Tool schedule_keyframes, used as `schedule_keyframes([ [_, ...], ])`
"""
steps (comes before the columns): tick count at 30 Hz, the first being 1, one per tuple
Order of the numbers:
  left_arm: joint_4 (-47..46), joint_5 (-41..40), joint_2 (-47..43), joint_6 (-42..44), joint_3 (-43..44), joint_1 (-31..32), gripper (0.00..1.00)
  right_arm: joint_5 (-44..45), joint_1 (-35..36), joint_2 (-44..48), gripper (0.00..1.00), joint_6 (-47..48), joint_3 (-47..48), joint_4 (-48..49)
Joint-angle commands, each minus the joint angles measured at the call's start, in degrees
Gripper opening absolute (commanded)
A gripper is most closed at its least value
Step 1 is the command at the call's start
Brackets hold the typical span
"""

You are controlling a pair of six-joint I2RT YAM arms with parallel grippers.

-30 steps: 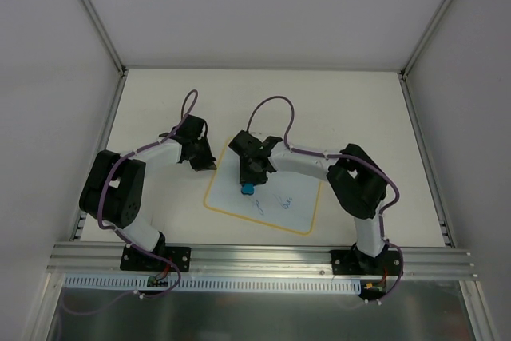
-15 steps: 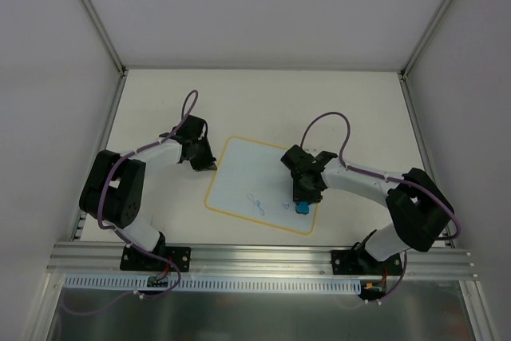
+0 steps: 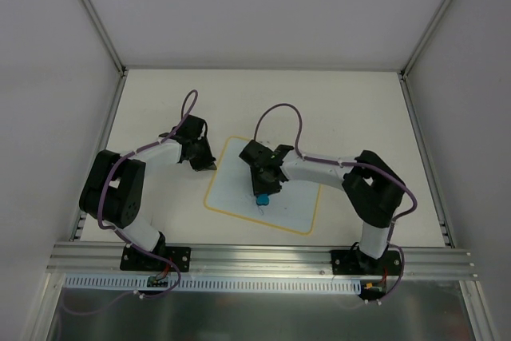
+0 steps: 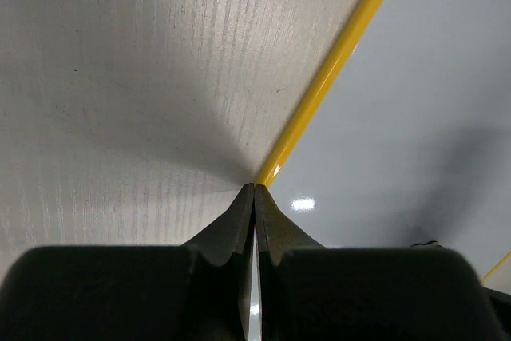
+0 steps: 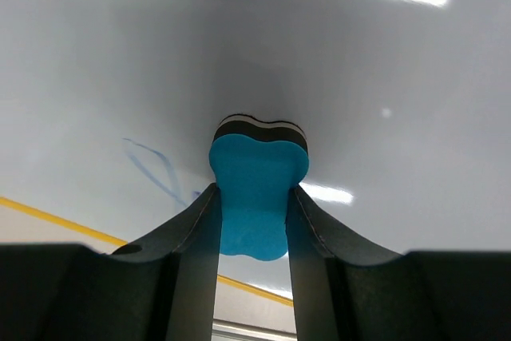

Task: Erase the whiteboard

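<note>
One blue stroke (image 5: pixel 156 167) shows at 9 o'clock of the blue eraser (image 5: pixel 257 189), clamped by the right gripper (image 3: pixel 261 195) onto the whiteboard (image 3: pixel 299 197) lying mid-surface: wiping step, next pass should cover that stroke; left gripper (image 3: pixel 206 164), jaws together, touches the yellow border (image 4: pixel 335 69) at the board's 9 o'clock.

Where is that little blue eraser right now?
From above, the blue eraser is clamped in the right end effector, on the whiteboard toward its near edge.
</note>
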State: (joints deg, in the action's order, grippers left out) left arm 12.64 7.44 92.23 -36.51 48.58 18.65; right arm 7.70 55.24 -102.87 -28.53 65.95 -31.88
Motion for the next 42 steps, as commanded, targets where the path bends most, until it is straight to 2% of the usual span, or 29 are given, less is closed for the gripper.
schedule_keyframes([
  [1, 1.8, 1.7, -0.6, -0.1, -1.3, 0.1, 0.0, -4.5, 2.4, -7.0, 0.0, 2.0, 5.1, 5.3],
  [8, 1.5, 1.3, -0.1, -0.2, -1.5, 0.1, 0.0, -13.8, 3.6, -15.3, 0.0, 6.2, 14.5, 4.6],
  [11, 1.3, 1.0, -0.1, -0.1, -1.4, 0.1, 0.0, -13.0, 3.5, -15.8, 0.0, 6.4, 14.6, 3.0],
  [12, 1.4, 0.9, -0.1, -0.1, -1.4, 0.1, 0.0, -10.4, 3.4, -15.2, 0.0, 6.3, 13.5, 2.4],
  [14, 1.5, 0.6, -0.2, -0.1, -1.3, 0.1, 0.0, -5.7, 3.2, -12.0, 0.0, 6.1, 12.2, -0.6],
  [15, 1.3, 0.5, -0.2, -0.1, -1.3, 0.0, 0.0, -0.7, 3.1, -10.8, 0.01, 5.8, 11.5, -2.2],
  [19, 1.4, 0.1, -0.4, -0.1, -1.4, -0.1, 0.0, 10.0, 2.9, -3.3, 0.0, 3.5, 4.0, -9.3],
  [26, 1.5, 0.1, -0.9, -0.5, -1.4, -0.5, 0.0, 11.8, 0.3, 12.0, 0.0, 0.3, -10.7, -10.6],
  [31, 1.4, 0.8, -0.6, -0.7, -1.1, -0.6, 0.0, 11.2, 0.1, 16.4, 0.0, -4.6, -16.1, -7.3],
  [36, 1.5, 2.0, -0.3, -0.7, -0.9, -0.5, 0.0, 8.4, 1.8, 13.8, 0.0, -5.7, -16.3, 0.6],
  [42, 1.4, 2.6, -0.5, -0.9, -1.2, -0.5, 0.0, 8.5, 7.9, 0.3, 0.0, -5.6, -1.4, 2.2],
])
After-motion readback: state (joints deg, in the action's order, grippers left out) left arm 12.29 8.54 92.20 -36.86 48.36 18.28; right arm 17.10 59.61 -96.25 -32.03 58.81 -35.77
